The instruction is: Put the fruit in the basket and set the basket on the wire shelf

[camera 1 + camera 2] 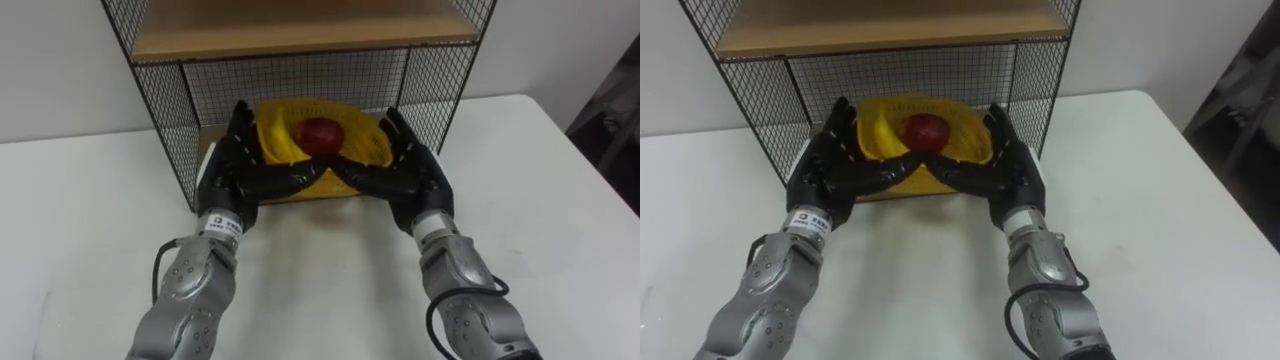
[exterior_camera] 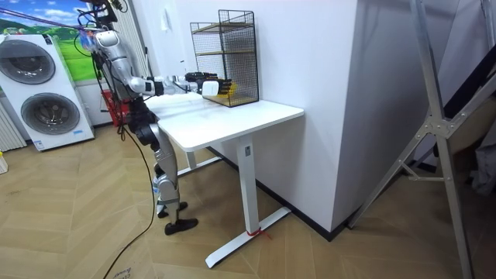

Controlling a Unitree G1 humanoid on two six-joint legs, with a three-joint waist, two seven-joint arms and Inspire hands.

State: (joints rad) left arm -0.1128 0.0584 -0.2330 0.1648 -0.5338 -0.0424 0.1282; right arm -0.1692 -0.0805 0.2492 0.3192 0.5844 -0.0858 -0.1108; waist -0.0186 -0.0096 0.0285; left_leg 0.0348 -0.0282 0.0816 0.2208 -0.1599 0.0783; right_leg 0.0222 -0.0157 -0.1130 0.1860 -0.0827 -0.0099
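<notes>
Red fruit (image 1: 320, 133) lies in the yellow basket (image 1: 366, 141), cradled inside the wire shelf's (image 1: 166, 112) lowest bay by the left hand (image 1: 234, 176) and right hand (image 1: 407, 176), fingers straight along its sides; only letting go seems left.

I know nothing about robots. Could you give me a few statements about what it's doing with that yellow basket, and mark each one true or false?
1. The yellow basket holds a red fruit. True.
2. The basket is on top of the wooden board. False: it is in the lower compartment of the wire shelf, under the wooden board.
3. The left hand and right hand flank the basket. True.
4. The robot kneels on the floor. False: it stands at the white table.
</notes>
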